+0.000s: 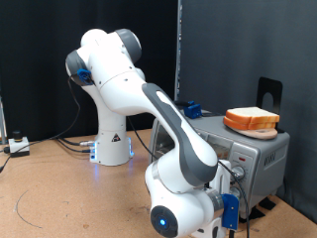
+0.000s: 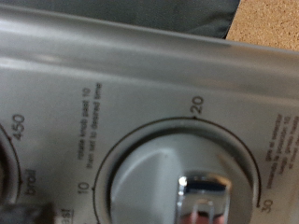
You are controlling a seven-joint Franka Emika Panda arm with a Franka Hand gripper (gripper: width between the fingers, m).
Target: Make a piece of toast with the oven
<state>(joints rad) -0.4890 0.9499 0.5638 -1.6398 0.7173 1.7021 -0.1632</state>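
Exterior view: my arm reaches down in the foreground, and my gripper (image 1: 234,201) sits low at the front panel of the oven (image 1: 260,151), at the exterior view's right. The fingers are hidden behind the wrist here, so I cannot tell whether they are spread or closed.

Wrist view: the camera looks straight at the oven's grey control face. The timer knob (image 2: 182,182), with its shiny metal centre bar, fills the frame directly ahead of my hand, very close; the printed marks 10, 20 and 30 arc around it. A second dial (image 2: 7,168), marked 450, lies at the frame's edge. No fingertip shows clearly, so contact with the knob cannot be confirmed. I judge the knob to be the thing nearest my hand, lying along my line of approach.

A pile of bread (image 1: 251,120) rests on the oven's roof, well above my hand. The piece of toast itself is not visible; whether it is inside the oven cannot be told. The oven stands on a brown wooden table (image 1: 59,193) before a dark curtain (image 1: 40,59).
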